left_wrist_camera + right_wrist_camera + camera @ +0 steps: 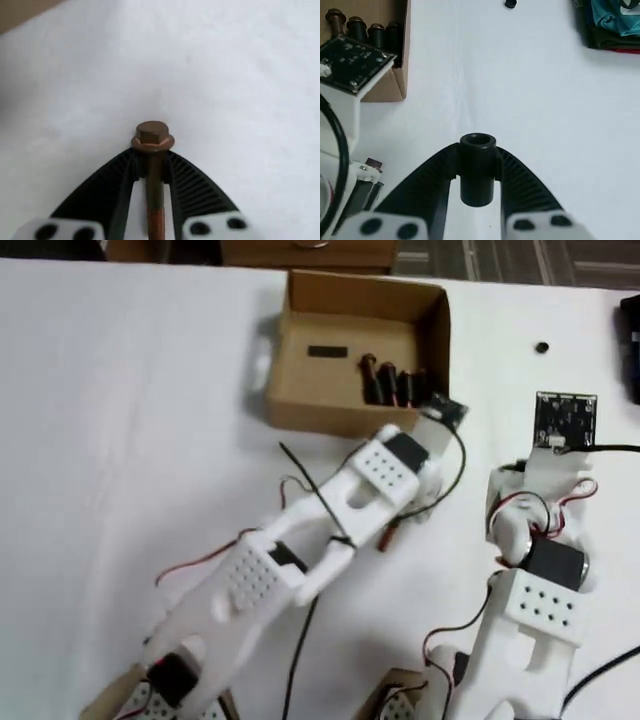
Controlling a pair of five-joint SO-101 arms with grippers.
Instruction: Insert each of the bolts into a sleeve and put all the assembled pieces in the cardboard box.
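My left gripper (pixel 152 157) is shut on a copper bolt (pixel 152 136), whose hex head sticks out past the black fingertips above the white table. In the high view this bolt (pixel 388 534) hangs under the left arm, just in front of the cardboard box (pixel 300 390). A short black sleeve (pixel 477 167) stands upright in my right gripper (pixel 477 156), which is shut on it with the bore open toward the camera. Several assembled pieces (pixel 392 382) lie in the box's right part, and they show again as bolts in sleeves (pixel 365 30) in the right wrist view.
A small black part (pixel 541 346) lies alone on the table to the right of the box. A dark bundle (pixel 615 22) sits at the far right edge. The left arm's camera board (pixel 350 60) hangs close to the box wall (pixel 400 65). Cables trail over the table.
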